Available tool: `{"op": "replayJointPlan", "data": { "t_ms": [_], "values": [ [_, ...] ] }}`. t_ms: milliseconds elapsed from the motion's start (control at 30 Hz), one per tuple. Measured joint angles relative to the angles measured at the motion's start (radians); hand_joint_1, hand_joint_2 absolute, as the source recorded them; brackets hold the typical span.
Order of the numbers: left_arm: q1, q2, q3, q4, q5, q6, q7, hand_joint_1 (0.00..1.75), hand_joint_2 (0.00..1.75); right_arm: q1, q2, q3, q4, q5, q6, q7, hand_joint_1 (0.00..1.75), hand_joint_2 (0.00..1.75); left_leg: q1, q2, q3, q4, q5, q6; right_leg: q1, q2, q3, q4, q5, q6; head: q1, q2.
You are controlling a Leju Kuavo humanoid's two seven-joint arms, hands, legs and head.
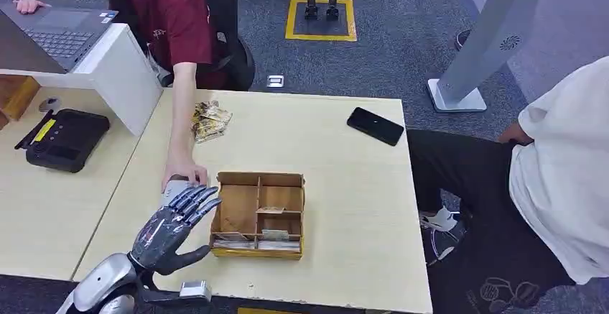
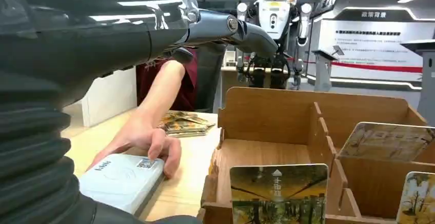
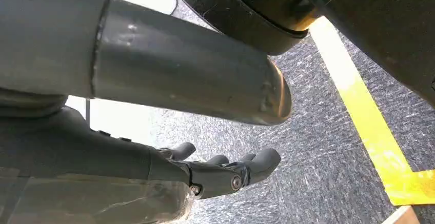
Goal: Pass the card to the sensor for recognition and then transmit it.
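A wooden divided box sits near the table's front edge with cards standing in its front slots; the left wrist view shows a card with a tree picture up close. My left hand hovers flat and open just left of the box, holding nothing. Beyond its fingertips lies the pale card sensor, on which a person's hand rests; in the left wrist view the sensor lies under that hand. My right hand hangs over the carpet, fingers loosely apart and empty.
A stack of cards lies at the table's back left. A black phone lies at the back right. A person in red sits behind the table; another in white sits at the right. A black device rests on the left desk.
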Motion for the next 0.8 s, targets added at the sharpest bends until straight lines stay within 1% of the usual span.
{"op": "replayJointPlan", "data": {
  "t_ms": [233,433,600,700,800],
  "values": [
    [-0.003,0.006,-0.013,0.000,0.032,-0.029,-0.009,0.00,1.75,0.000,0.000,0.000,0.000,0.003,0.000,0.000,0.00,0.00,0.000,0.000,0.000,0.000,0.000,0.000,0.000,0.000,0.000,0.000,0.000,0.000,0.000,0.000],
    [-0.003,0.006,-0.014,0.000,0.042,-0.034,-0.011,0.00,1.75,0.000,0.000,0.000,0.000,0.003,0.000,0.000,0.00,0.00,0.000,0.000,0.000,0.000,0.000,0.000,0.000,0.000,0.000,0.000,0.000,0.000,0.000,0.000],
    [-0.004,0.006,-0.020,-0.007,0.073,-0.077,-0.025,0.00,1.75,0.000,0.000,0.000,0.000,0.003,0.000,-0.003,0.00,0.00,0.000,0.000,0.000,0.000,0.000,0.000,0.000,0.000,0.000,0.000,0.000,0.000,0.000,0.000],
    [-0.008,0.016,-0.033,-0.014,0.064,-0.096,-0.027,0.00,1.75,0.000,0.000,0.000,0.000,0.004,0.002,-0.003,0.00,0.00,0.000,0.000,0.000,0.000,0.000,0.000,0.000,0.000,0.000,0.000,0.000,0.000,0.000,0.000],
    [-0.016,0.029,-0.048,-0.014,0.039,-0.103,-0.014,0.00,1.75,0.000,0.000,0.000,0.000,0.004,0.004,-0.003,0.00,0.00,0.000,0.000,0.000,0.000,0.000,0.000,0.000,0.000,0.000,0.000,0.000,0.000,0.000,0.000]
  ]
}}
